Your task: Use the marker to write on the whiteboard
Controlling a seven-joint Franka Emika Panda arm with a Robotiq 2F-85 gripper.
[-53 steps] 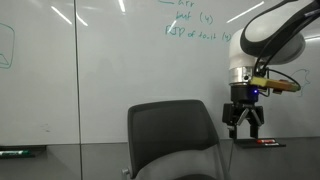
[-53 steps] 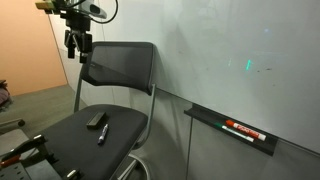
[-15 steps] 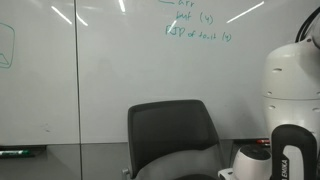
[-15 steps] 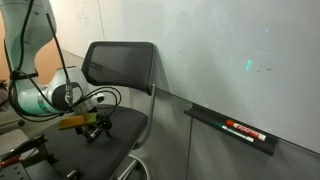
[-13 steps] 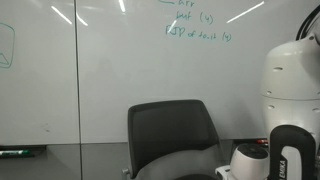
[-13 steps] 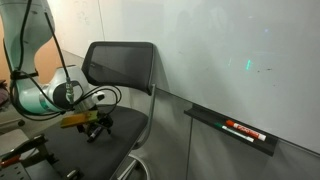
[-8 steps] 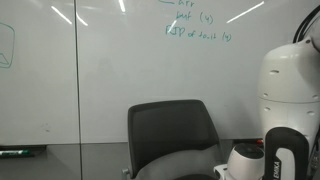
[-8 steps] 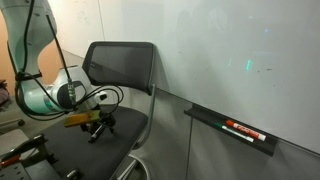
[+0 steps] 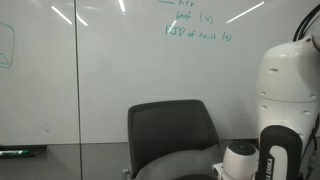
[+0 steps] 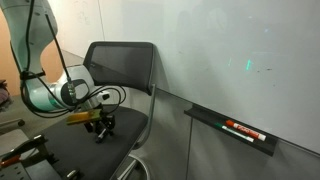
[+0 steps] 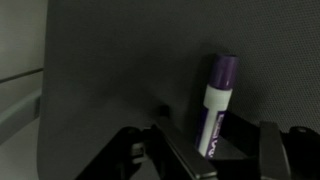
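The marker point(image 11: 217, 105), white-bodied with a purple cap, lies on the dark chair seat in the wrist view. Its lower end runs in between my gripper's point(image 11: 225, 150) fingers. The fingers stand close on either side of it, but I cannot tell whether they press on it. In an exterior view the gripper point(image 10: 101, 131) is down on the seat point(image 10: 65, 150), partly hiding the marker. The whiteboard point(image 9: 100, 70) fills the wall behind the chair, with green handwriting point(image 9: 195, 25) at the top. It also shows as the glossy whiteboard point(image 10: 240, 50) in an exterior view.
The black chair's backrest point(image 10: 120, 65) rises right behind the gripper. The robot's white arm point(image 9: 285, 90) fills the right side in an exterior view. A ledge tray point(image 10: 243, 130) under the board holds a red marker. A green sketch point(image 9: 6, 45) sits at the board's far left.
The gripper has come a long way down to the seat. The arm's white body has shifted a lot in the exterior views.
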